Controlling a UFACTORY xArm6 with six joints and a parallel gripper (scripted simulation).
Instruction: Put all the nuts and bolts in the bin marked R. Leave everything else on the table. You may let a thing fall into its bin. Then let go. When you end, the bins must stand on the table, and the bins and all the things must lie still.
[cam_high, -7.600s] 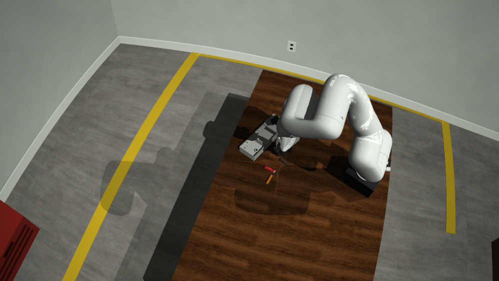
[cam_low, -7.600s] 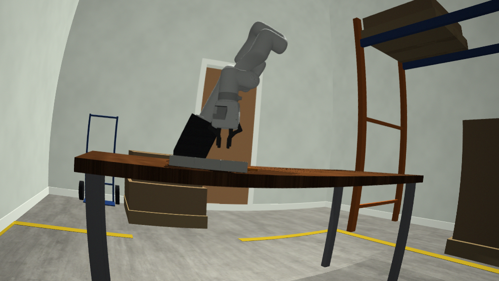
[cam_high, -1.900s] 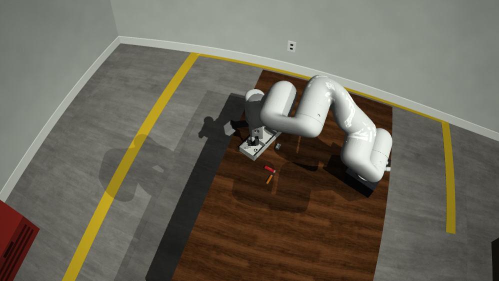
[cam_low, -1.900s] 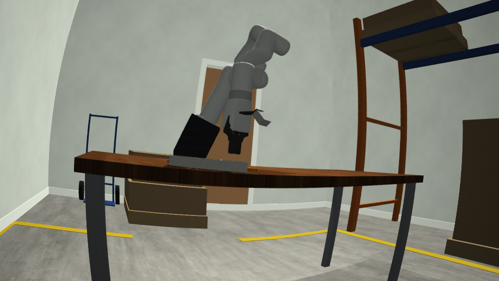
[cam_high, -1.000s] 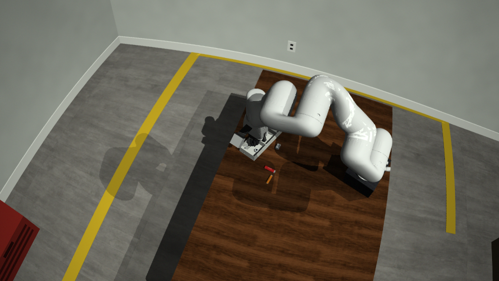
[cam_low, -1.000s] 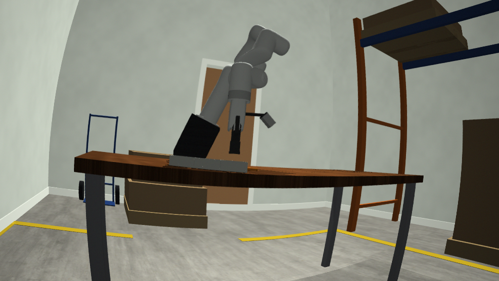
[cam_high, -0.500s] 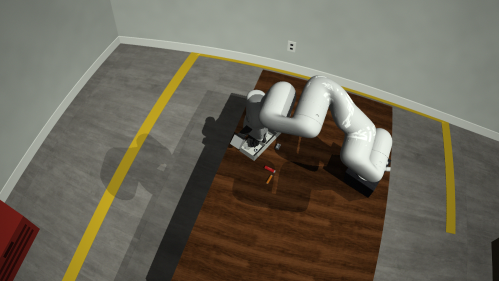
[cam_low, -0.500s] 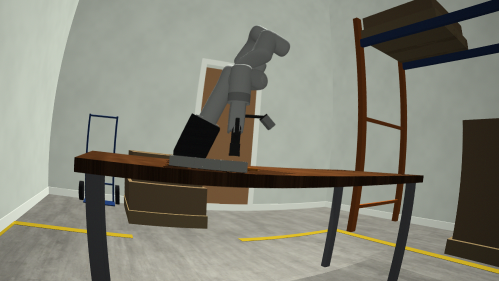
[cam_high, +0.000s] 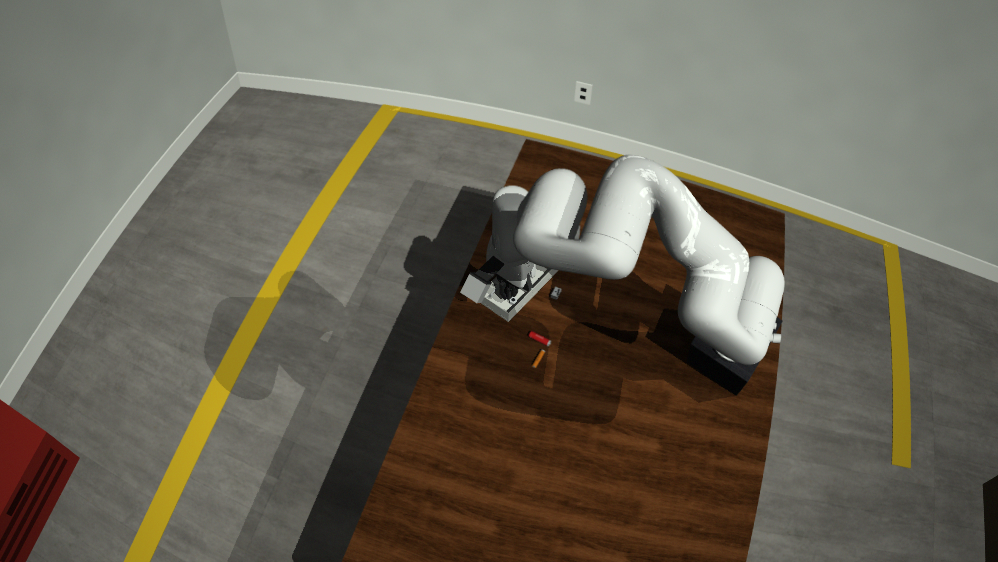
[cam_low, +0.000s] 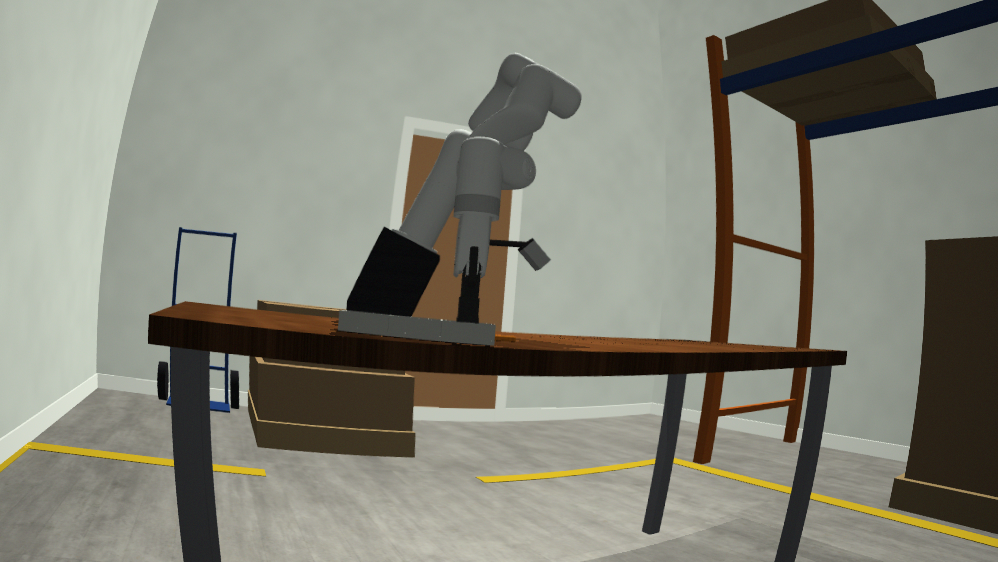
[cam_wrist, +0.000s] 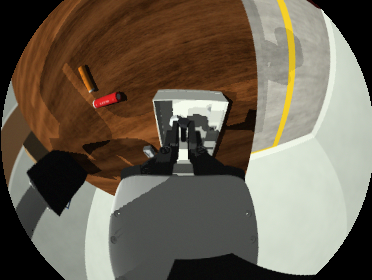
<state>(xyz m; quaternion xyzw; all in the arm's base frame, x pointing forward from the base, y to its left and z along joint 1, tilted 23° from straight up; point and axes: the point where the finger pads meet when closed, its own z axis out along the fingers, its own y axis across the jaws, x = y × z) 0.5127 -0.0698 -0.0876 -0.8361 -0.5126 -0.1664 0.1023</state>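
Bolt or nut, I cannot tell which: a small part is clamped between the nearly closed fingers of the claw (cam_wrist: 186, 128), dark and mostly hidden by them in the wrist view. The claw points straight down with its tips inside the bin (cam_wrist: 160, 112), a shallow pale-grey tray with low walls; no letter on it can be read. From the side, the claw (cam_low: 466, 315) reaches down behind the bin's (cam_low: 391, 325) near wall.

From above, the claw (cam_high: 504, 287) and bin (cam_high: 515, 309) sit at the table's (cam_high: 558, 453) left edge. A small grey metal piece (cam_high: 555, 293) lies on the wood just beside the bin, at 3 o'clock from the claw. A red cylinder (cam_high: 538, 338) lies farther off at 5 o'clock, and an orange stick (cam_high: 538, 358) just past it, close to it but apart. The arm's black base (cam_high: 733, 380) stands well away, near the table's right edge.
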